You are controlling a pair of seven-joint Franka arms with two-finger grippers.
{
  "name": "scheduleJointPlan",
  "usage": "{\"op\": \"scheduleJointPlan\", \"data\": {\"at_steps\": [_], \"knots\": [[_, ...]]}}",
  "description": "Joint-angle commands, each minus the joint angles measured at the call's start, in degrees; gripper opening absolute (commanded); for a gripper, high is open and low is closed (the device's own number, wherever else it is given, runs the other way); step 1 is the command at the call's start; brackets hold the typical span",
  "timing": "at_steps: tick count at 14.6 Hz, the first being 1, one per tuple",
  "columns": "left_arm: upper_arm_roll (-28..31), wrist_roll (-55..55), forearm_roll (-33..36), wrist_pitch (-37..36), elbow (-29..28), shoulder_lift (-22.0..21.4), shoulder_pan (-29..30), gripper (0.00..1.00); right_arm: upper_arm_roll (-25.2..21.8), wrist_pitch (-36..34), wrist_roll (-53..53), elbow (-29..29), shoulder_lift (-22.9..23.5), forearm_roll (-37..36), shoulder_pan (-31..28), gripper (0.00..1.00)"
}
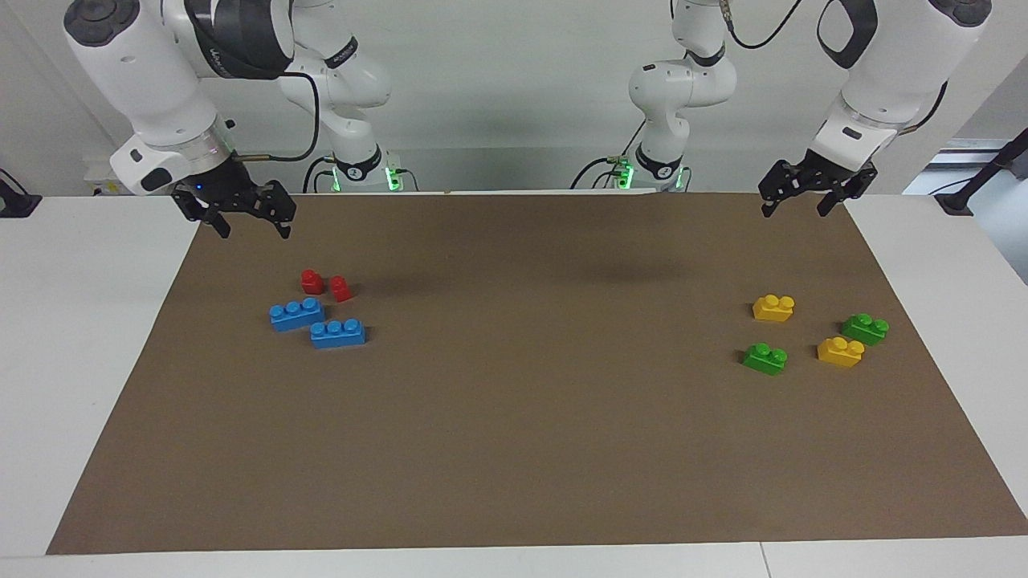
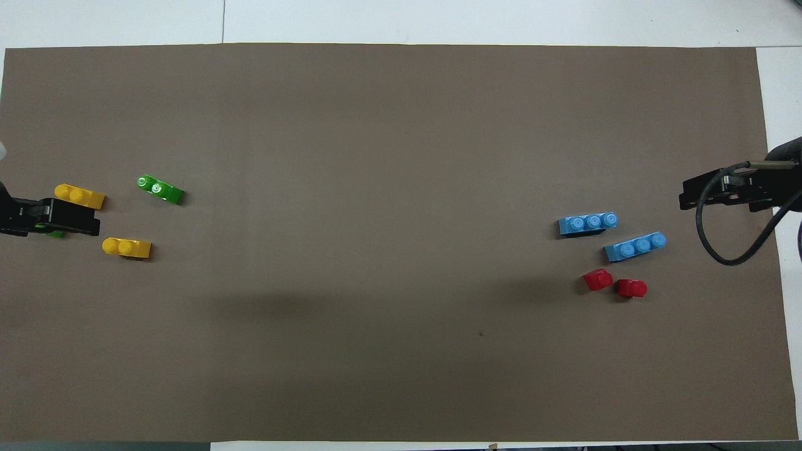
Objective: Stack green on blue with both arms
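Brown paper mat (image 1: 514, 417) covers most of a white table (image 1: 72, 337), with the two arm bases at its robot end. Toward the right arm's end lie two blue bricks: one blue brick (image 1: 296, 314) (image 2: 635, 246) nearer the robots, the second blue brick (image 1: 338, 333) (image 2: 588, 223) just beside it and slightly farther out. Two small red bricks (image 1: 325, 284) (image 2: 615, 283) sit nearer the robots than the blue pair. Toward the left arm's end, one green brick (image 1: 764, 358) (image 2: 160, 188) rests alone on the mat, farthest from the robots of its group; the other green brick (image 1: 865, 328) lies closer to the mat's edge, and from overhead it is almost hidden under the left gripper. Two yellow bricks (image 1: 773, 307) (image 1: 840, 352) lie among the green ones, none touching.

Right gripper (image 1: 250, 227) (image 2: 708, 195) hangs in the air over the mat's side edge, about midway along, jaws spread and holding nothing. Left gripper (image 1: 793, 207) (image 2: 62, 217) hangs over the matching place at its own end, jaws likewise parted and bare. No green is on blue.
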Motion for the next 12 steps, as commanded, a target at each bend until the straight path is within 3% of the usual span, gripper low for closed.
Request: {"op": "scheduleJointPlan", "data": {"at_steps": [1, 5, 7, 10, 12], "knots": [[0.2, 0.6, -0.8, -0.5, 0.1, -0.6, -0.1, 1.0, 0.5, 4.0, 9.5, -0.5, 0.0, -0.2, -0.5, 1.0], [0.2, 0.3, -0.8, -0.3, -0.3, -0.7, -0.1, 1.0, 0.4, 7.8, 30.8, -0.4, 4.4, 1.1, -1.1, 1.0], [0.3, -0.1, -0.8, 1.3, -2.0, -1.6, -0.1, 1.0, 0.0, 8.7, 43.5, 0.0, 6.4, 5.8, -1.4, 1.0], [0.2, -12.0, -0.8, 7.0, -6.3, -3.1, -0.1, 1.0, 0.0, 9.7, 62.6, -0.3, 9.0, 13.9, -3.3, 1.0], [0.1, -23.2, -0.9, 10.3, -7.6, -2.6, -0.2, 1.0, 0.0, 11.0, 67.9, -0.5, 10.8, 15.5, -3.8, 1.0]]}}
